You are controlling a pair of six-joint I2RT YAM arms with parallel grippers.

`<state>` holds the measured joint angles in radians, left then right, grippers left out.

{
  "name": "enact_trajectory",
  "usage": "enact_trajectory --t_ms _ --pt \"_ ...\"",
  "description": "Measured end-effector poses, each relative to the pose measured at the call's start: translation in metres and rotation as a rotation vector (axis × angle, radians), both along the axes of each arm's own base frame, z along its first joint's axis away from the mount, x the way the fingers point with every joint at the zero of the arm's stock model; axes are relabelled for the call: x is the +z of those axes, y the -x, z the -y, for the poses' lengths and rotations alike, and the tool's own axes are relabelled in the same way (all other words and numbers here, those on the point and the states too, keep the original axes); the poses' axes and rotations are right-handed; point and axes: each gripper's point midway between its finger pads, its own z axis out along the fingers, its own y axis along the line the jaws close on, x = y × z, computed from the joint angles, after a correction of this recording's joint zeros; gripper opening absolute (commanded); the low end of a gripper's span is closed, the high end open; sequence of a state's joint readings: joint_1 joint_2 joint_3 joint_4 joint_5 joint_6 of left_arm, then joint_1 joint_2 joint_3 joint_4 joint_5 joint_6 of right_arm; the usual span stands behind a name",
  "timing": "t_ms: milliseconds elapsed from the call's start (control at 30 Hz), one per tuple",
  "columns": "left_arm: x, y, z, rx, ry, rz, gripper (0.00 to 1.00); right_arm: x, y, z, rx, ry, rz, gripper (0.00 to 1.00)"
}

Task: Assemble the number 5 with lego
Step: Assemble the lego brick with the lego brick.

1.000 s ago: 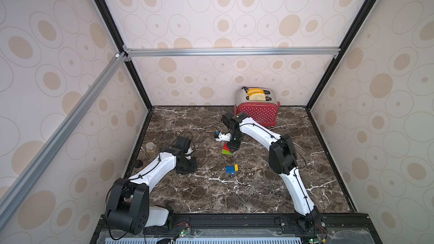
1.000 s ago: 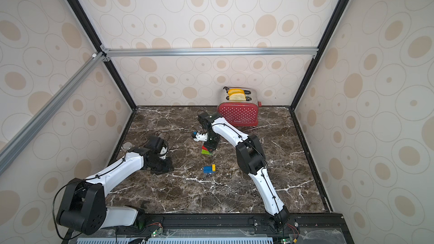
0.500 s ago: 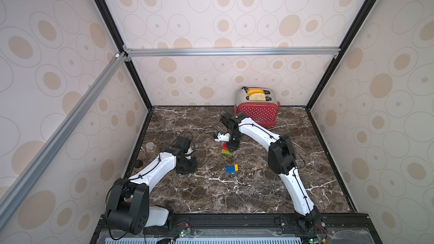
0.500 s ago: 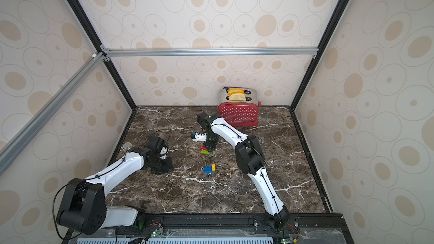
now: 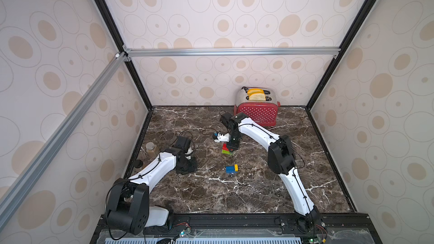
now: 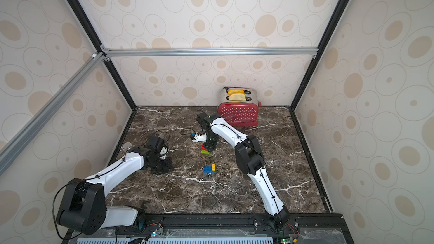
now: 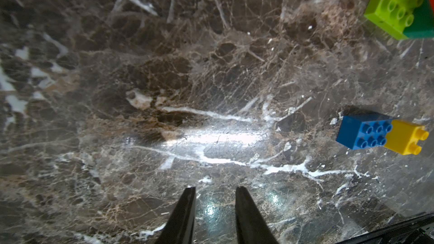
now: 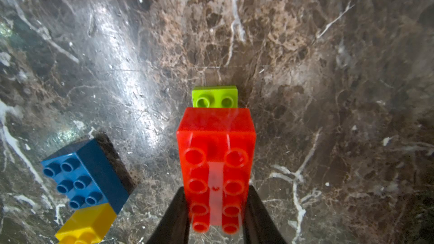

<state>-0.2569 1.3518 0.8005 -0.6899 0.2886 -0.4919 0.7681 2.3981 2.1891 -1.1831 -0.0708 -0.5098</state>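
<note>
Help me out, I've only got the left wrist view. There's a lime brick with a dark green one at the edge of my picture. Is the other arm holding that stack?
Observer: Yes. The right gripper is shut on the red brick of that stack.
Operator: How does the red one sit against the lime one?
Observer: In the right wrist view, only a two-stud end of the lime brick shows beyond the red one.
Operator: Anything farther back that I should know about?
Observer: A red toaster holding two bread slices stands farther back than the stack.
</note>
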Motion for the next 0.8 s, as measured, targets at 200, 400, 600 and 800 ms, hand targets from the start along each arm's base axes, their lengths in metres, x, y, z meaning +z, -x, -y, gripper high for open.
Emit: enact_trajectory --t_ms 200,400,600,800 --pt "0.0000 0.0001 0.0000 0.000 0.000 0.000 0.31 -0.0015 -0.0007 0.0001 -0.001 0.009 0.000 0.31" --pt "0.0000 0.0001 0.0000 -0.003 0.000 0.000 0.31 -0.0030 -0.0016 0.0010 -0.014 0.039 0.009 0.31" --pt "0.0000 0.0001 0.0001 -0.007 -0.001 0.001 0.31 -0.0048 -0.0004 0.0009 -0.018 0.056 0.018 0.31" --pt "0.0000 0.0001 0.0000 -0.008 -0.001 0.002 0.31 -0.0061 -0.0007 0.0013 -0.035 0.064 0.018 0.31"
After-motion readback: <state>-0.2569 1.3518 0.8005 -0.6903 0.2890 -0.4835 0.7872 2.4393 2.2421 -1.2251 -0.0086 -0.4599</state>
